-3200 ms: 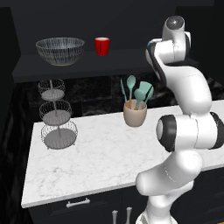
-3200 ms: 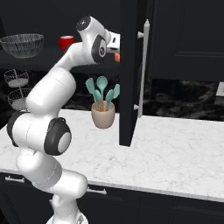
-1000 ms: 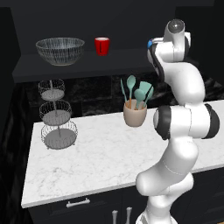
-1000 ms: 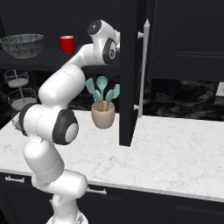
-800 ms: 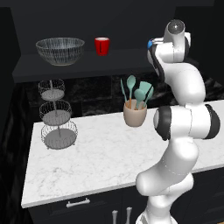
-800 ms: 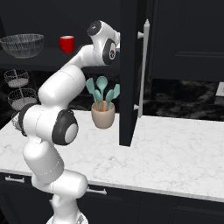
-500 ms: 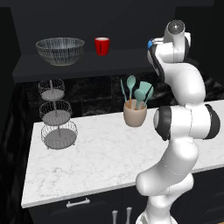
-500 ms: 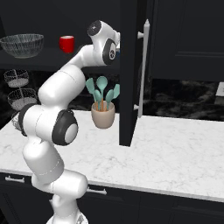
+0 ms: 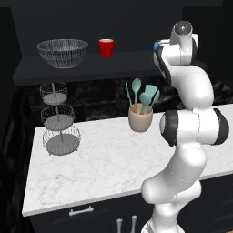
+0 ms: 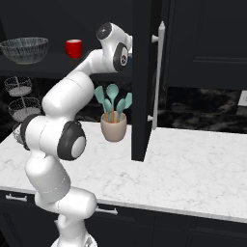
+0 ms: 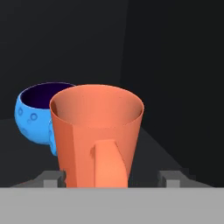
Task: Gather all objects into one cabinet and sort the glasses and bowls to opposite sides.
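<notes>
**Orange mug on the cabinet shelf, jaws spread around it**

Left base view: the striped bowl [image 9: 62,52] and the red cup [image 9: 106,48] stand apart on the dark shelf of the cabinet [image 9: 82,70], the bowl to the left; the arm reaches up to the right end of that shelf, and a sliver of blue shows at its wrist; below, the wire basket stand [image 9: 58,119] and the utensil pot [image 9: 140,117] sit on the marble counter [image 9: 104,168].

Right base view: the bowl [image 10: 24,49] and red cup [image 10: 74,48] again on the shelf; the arm's hand goes in behind the open cabinet door [image 10: 144,77] with its pale bar handle [image 10: 158,75]; the utensil pot [image 10: 114,126] stands just left of the door.

Hand view: the orange mug [image 11: 97,135] stands upright, handle toward the camera, between the fingertips [image 11: 52,178]; the gripper [image 11: 111,179] is open, the right tip clear of the mug, the left tip at its wall, contact not certain; the blue mug [image 11: 37,113] sits just behind the orange one to the left, touching or nearly so.
</notes>
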You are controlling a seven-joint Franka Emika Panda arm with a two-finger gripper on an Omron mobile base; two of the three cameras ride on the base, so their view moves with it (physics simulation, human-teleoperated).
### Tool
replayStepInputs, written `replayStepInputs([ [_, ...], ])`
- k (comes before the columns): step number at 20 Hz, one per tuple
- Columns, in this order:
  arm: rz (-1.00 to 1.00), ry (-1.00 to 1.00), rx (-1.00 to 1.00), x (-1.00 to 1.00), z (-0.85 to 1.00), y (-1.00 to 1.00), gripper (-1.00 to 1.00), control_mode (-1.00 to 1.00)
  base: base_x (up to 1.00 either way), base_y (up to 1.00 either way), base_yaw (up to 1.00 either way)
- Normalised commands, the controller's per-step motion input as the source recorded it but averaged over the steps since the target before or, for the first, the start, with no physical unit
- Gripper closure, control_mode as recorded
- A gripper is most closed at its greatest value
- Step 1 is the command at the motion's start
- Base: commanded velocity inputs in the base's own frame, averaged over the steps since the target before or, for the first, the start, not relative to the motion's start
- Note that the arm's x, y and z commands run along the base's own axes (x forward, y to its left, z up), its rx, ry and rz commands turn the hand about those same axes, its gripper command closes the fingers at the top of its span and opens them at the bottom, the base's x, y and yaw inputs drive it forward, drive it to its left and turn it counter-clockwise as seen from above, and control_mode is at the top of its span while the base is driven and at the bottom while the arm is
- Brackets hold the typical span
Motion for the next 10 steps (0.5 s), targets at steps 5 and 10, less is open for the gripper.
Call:
replayStepInputs([
  [5,0.00,0.00,0.00,0.00,0.00,0.00,-1.00,-1.00,0.00,0.00,0.00],
  [10,0.01,0.01,0.00,-0.34,0.00,0.11,-1.00,-1.00,0.00,0.00,0.00],
])
